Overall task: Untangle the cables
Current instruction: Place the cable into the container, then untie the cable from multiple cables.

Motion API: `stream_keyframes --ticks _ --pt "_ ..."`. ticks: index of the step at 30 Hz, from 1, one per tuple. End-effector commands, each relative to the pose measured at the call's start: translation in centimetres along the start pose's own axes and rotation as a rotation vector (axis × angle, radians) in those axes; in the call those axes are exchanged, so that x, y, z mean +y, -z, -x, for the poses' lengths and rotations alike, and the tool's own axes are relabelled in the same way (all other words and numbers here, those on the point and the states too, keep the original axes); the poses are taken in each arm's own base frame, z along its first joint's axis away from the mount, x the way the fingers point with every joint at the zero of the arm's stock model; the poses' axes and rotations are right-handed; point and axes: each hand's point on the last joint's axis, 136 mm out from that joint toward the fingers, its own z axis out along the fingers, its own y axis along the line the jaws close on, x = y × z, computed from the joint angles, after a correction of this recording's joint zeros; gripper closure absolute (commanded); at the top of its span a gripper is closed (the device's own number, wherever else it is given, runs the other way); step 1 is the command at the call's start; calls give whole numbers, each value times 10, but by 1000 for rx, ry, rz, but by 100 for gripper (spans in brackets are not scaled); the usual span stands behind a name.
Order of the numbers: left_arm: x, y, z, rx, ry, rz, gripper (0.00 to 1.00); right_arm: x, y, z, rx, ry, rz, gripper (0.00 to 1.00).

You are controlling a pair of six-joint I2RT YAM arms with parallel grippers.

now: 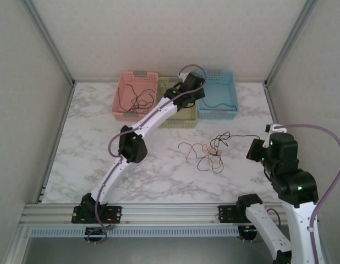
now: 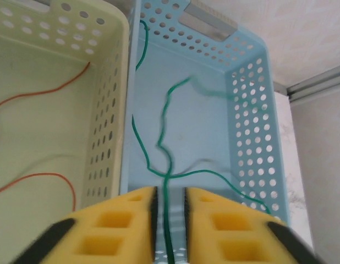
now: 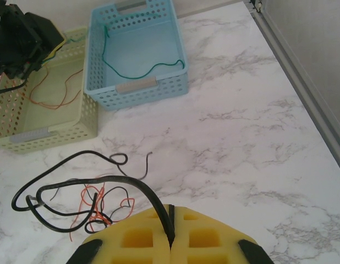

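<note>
The cables still tangled (image 1: 208, 151) lie mid-table: black (image 3: 76, 181) and red-orange (image 3: 90, 212) strands looped together. My right gripper (image 3: 171, 212) is shut on one black cable that arcs up from the pile; it hovers right of the tangle (image 1: 253, 149). My left gripper (image 2: 169, 192) hangs above the blue basket (image 2: 252, 110) at the back (image 1: 198, 92). Its jaws stand slightly apart, and a green cable (image 2: 164, 126) runs loose between them down into the basket. An orange cable (image 2: 43, 96) lies in the pale green basket (image 2: 107, 110).
Three baskets line the back edge: pink (image 1: 121, 94) with a dark cable inside, pale green (image 3: 87, 118) and blue (image 3: 137, 88). Grey frame rails border the marble table (image 1: 159, 181) on both sides. Open marble lies to the right of the tangle.
</note>
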Motion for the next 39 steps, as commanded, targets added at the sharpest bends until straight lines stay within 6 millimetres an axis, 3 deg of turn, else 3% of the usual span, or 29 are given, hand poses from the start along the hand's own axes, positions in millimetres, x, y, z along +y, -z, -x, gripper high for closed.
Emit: stream_keyframes --ticks 1,7,11,15,17,22,24,26,28,30,34,39 --pt "-19 -9 -2 -19 37 -86 61 6 7 11 -30 -5 34 100" --pt "-37 -15 -19 58 20 -201 40 8 3 8 -18 -17 42 100" --pt "-53 13 -9 79 -62 -238 38 12 -4 3 -1 -31 60 100" --pt "-77 70 21 49 -196 -285 37 18 -7 3 5 -51 89 100" --pt "-93 112 37 47 -270 -340 37 23 -8 5 7 -61 112 100" --pt "-113 230 43 79 -418 -524 40 47 -4 15 -1 -69 239 100" --pt "-106 282 48 12 -440 -595 39 58 -4 19 -7 -78 300 100" --pt "-85 332 49 -40 -469 -627 38 67 -7 22 -1 -105 340 100" --pt "-61 371 40 -64 -511 -626 38 77 -10 26 12 -132 389 100" --pt "-32 396 20 -65 -547 -628 37 89 -10 32 19 -157 447 100" --pt "18 417 -24 -15 -592 -626 36 113 -4 45 29 -184 576 100" --pt "49 419 -66 78 -636 -640 33 133 2 52 61 -213 687 100"
